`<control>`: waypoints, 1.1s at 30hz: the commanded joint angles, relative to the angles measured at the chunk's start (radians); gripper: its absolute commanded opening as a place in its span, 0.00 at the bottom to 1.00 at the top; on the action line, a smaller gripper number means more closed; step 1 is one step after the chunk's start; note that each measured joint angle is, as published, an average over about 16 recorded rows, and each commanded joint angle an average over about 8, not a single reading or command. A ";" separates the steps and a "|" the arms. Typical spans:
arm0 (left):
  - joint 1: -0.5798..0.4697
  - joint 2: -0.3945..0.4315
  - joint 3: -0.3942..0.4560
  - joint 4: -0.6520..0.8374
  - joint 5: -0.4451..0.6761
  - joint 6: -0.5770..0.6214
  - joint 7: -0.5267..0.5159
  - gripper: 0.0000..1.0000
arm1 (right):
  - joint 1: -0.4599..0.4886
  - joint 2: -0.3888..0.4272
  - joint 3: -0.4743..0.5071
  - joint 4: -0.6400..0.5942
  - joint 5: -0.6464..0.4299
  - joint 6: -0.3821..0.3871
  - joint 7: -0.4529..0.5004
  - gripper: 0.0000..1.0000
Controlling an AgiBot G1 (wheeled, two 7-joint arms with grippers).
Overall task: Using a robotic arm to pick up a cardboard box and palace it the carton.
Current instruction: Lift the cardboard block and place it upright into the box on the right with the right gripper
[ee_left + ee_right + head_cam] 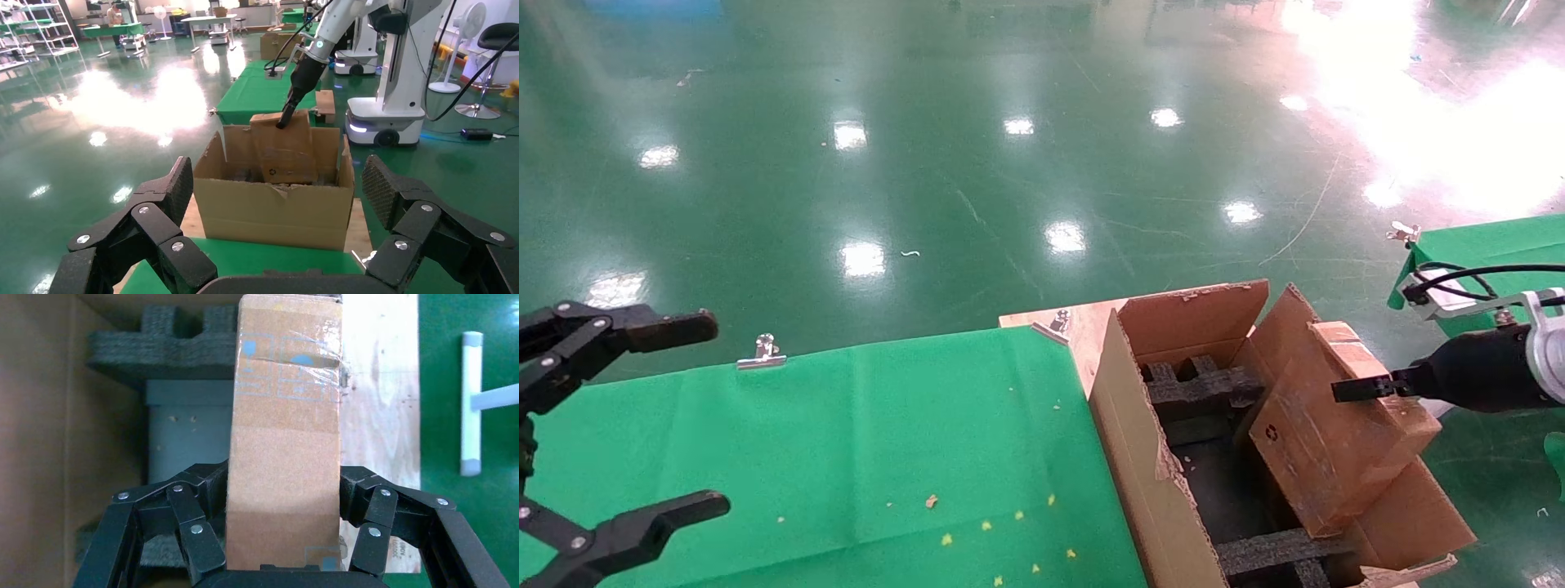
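Holding: your right hand [283, 539] is clamped on the broad faces of the flat brown cardboard box [1336, 425], at its upper end.
Where it is: the box hangs tilted over the large brown corrugated carton [1148, 457], low end already inside the opening, upper end leaning against the carton's far-right flap; the carton stands just off the right edge of the green-clothed worktop [862, 457].
Long axis: it slopes from the gripped end down into the carton towards the black foam blocks [1197, 388]; the broad face with the recycling mark faces left and slightly up.
Handling, as you may judge: stiff, probably light, scuffed card with tape that could slip; keep your hold across the broad faces.
Risk: the ragged flaps may catch its corners.
Left hand [617, 425]: parked at the worktop's near-left corner, fingers spread apart, holding nothing.
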 commanded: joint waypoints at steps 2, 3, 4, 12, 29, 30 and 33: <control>0.000 0.000 0.000 0.000 0.000 0.000 0.000 1.00 | 0.006 -0.001 -0.010 0.043 -0.029 0.055 0.055 0.00; 0.000 0.000 0.000 0.000 0.000 0.000 0.000 1.00 | 0.009 0.000 -0.011 0.054 -0.037 0.069 0.064 0.00; 0.000 0.000 0.000 0.000 0.000 0.000 0.000 1.00 | 0.013 0.001 -0.013 0.064 -0.045 0.081 0.072 0.00; 0.000 0.000 0.000 0.000 0.000 0.000 0.000 1.00 | 0.024 0.003 -0.027 0.110 -0.093 0.130 0.113 0.00; 0.000 0.000 0.000 0.000 0.000 0.000 0.000 1.00 | -0.019 -0.012 -0.070 0.153 -0.142 0.178 0.176 0.00; 0.000 0.000 0.000 0.000 0.000 0.000 0.000 1.00 | -0.022 -0.012 -0.072 0.154 -0.144 0.182 0.178 0.00; 0.000 0.000 0.000 0.000 0.000 0.000 0.000 1.00 | -0.033 -0.012 -0.077 0.159 -0.149 0.197 0.181 0.00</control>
